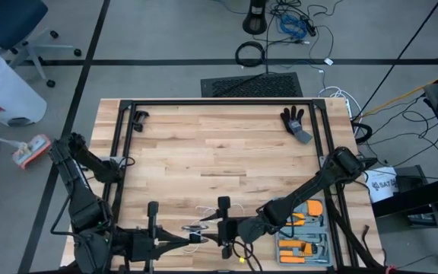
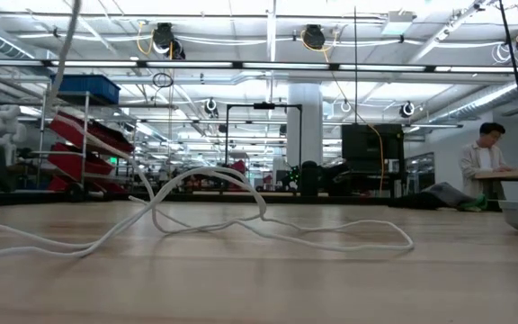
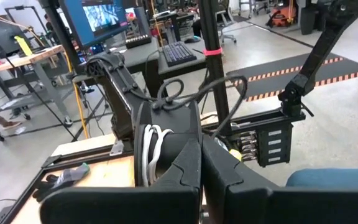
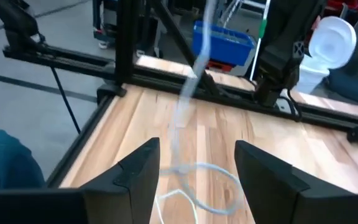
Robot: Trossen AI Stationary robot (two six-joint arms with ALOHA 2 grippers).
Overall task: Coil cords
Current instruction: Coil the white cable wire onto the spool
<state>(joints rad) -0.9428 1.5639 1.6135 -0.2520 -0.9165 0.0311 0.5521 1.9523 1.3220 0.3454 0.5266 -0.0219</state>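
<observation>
Gripping the white cord in closed fingers, the left gripper faces the right gripper, partly open and empty.

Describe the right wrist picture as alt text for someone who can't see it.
The right pincer stands open above a pale wooden table, with a thin white cord hanging blurred between its two dark fingers and looping on the wood below. A black frame rail edges the table.
</observation>
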